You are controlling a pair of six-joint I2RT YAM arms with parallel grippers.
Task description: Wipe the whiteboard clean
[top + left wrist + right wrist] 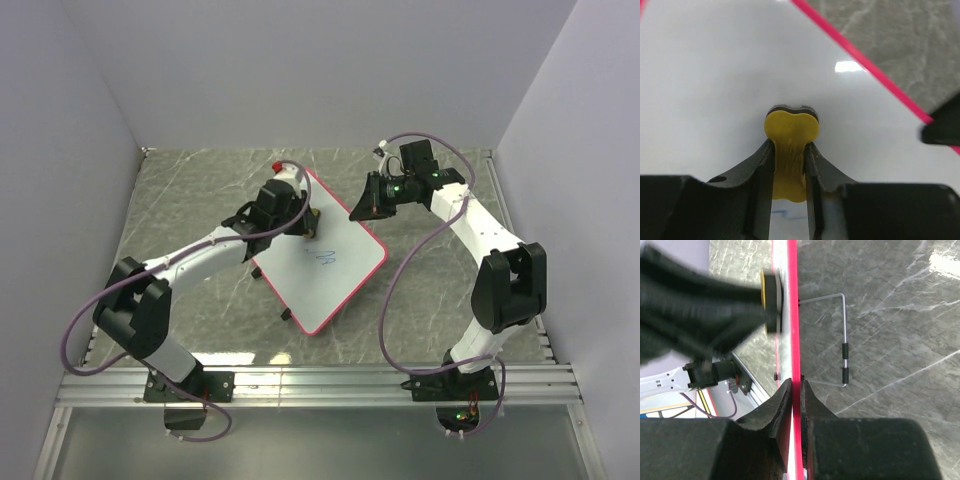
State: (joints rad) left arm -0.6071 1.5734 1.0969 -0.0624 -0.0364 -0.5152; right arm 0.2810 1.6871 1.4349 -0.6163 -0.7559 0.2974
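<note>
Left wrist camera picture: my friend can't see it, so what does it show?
The left gripper pinches a yellow eraser with a black pad against the whiteboard, which fills most of the picture. The board's pink rim crosses the upper right, with grey marbled table beyond it.

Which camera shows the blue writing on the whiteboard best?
Top external: the blue writing lies unobstructed on the whiteboard. Left wrist catches only a sliver near the eraser; right wrist sees the board edge-on, no writing.
</note>
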